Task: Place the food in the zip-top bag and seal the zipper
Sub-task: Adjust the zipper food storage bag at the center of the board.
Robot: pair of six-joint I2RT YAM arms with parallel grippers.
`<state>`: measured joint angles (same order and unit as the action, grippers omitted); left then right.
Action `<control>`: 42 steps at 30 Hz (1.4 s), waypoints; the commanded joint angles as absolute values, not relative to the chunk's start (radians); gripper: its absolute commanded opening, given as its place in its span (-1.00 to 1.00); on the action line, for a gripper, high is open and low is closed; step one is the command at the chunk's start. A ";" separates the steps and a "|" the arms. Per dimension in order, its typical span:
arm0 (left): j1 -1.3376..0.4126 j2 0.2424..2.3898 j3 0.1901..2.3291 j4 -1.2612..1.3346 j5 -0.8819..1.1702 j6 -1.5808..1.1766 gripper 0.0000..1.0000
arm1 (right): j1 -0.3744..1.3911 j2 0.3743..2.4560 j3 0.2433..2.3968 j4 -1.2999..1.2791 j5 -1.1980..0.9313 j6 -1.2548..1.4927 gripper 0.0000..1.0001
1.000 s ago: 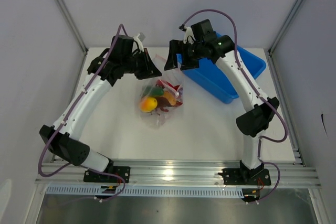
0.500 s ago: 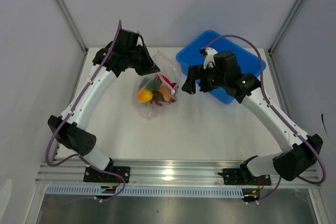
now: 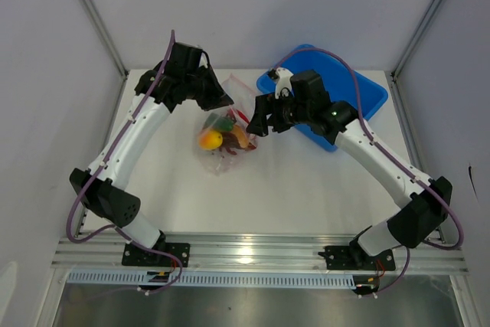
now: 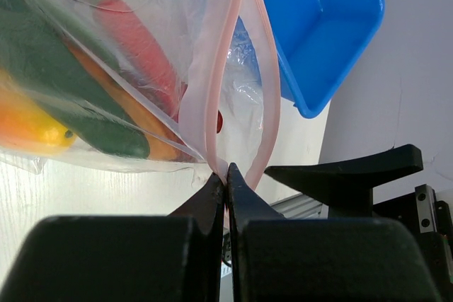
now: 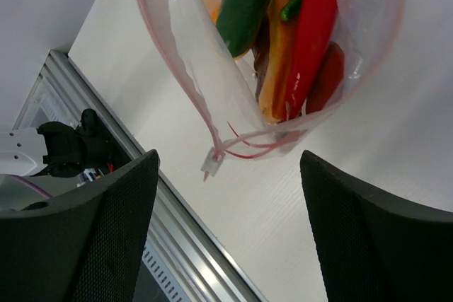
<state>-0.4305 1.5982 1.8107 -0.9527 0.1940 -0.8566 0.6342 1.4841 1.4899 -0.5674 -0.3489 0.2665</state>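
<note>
right arm (image 3: 372, 152) edged nearer bag (image 3: 227, 160) on white table (image 3: 295, 193).

Top view: the left arm (image 3: 130, 139) rises from its base at the near left, bends at a low elbow by the left edge, and stretches its long white link toward the far centre. The left gripper (image 3: 220, 99) points right, and in the wrist view its jaws (image 4: 225, 175) are pressed together, pinching one side of the bag's open mouth. The right arm (image 3: 379, 162) rises from the near right base, folds at an elbow near the right edge, and reaches far and leftward. The right gripper (image 3: 260, 116) faces the left one, close but apart, with its two fingers (image 5: 228, 167) spread wide and touching nothing.
</note>
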 commanded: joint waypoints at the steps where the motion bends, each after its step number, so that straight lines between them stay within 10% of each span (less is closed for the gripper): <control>1: -0.426 1.586 1.855 -0.907 0.218 -0.882 -0.99 | 0.653 1.514 1.561 -0.581 -0.351 0.278 0.62; 21: -0.426 1.591 1.841 -0.882 0.255 -0.877 -0.99 | 0.689 1.643 1.678 -0.696 -0.301 0.278 -0.06; 33: -0.416 1.603 1.825 -0.850 0.347 -0.783 -0.97 | 0.690 1.724 1.850 -0.836 -0.282 0.241 -0.94; 42: -0.380 1.643 1.910 -0.931 0.353 -0.605 -0.04 | 0.690 1.776 2.072 -1.050 -0.368 0.155 -1.00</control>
<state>-0.3943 1.6402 1.8469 -0.9108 0.3401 -0.7013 0.6846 1.7615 1.9675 -0.9672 -0.3229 0.2070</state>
